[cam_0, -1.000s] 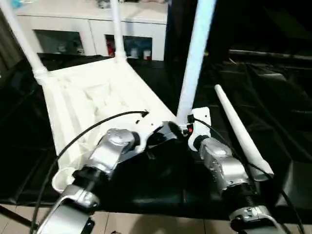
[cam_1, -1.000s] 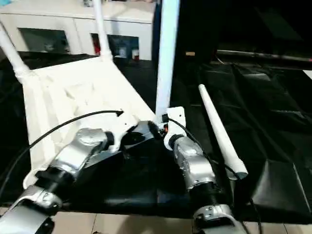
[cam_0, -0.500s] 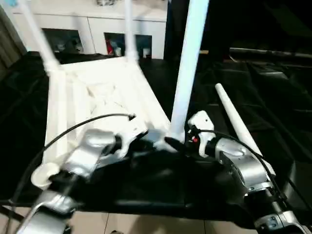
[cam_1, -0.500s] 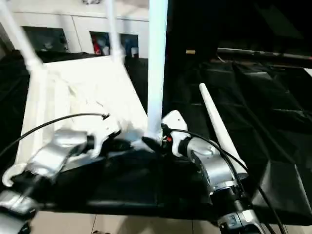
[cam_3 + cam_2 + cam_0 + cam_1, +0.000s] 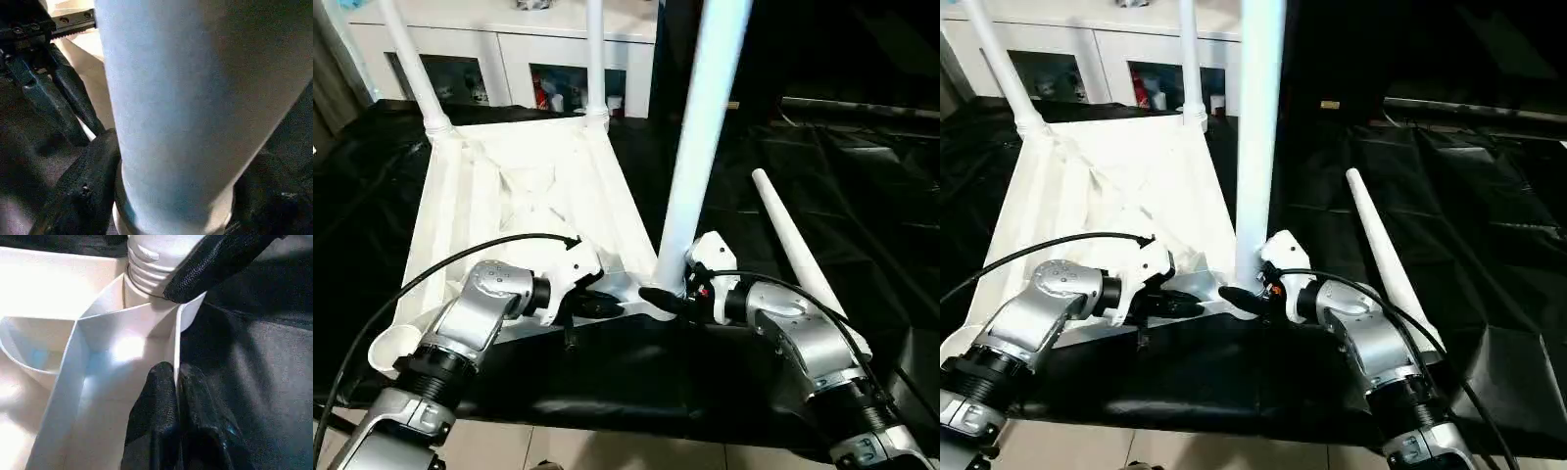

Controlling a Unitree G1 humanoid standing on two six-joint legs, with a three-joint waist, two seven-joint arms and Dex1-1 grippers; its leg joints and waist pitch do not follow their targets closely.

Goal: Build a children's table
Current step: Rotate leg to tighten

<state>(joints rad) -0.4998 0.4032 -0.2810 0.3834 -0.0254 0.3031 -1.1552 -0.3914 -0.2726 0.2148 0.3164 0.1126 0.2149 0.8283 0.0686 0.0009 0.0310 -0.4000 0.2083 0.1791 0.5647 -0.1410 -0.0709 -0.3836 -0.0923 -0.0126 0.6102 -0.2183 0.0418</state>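
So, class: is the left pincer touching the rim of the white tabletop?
Touching. The left wrist view shows the left pincer shut on the tabletop rim, one black finger pressed against each face of the thin wall.

Right wrist view. A white tapered tube leg [image 5: 195,98] fills most of the frame, seated at its lower end in a round corner socket [image 5: 128,215] of the table top. The right claw [image 5: 171,205] grips its base, 1 black finger [image 5: 83,191] on either side. The left claw [image 5: 73,115] pinches the top's raised rim [image 5: 85,129] nearby, above black cloth [image 5: 24,161].
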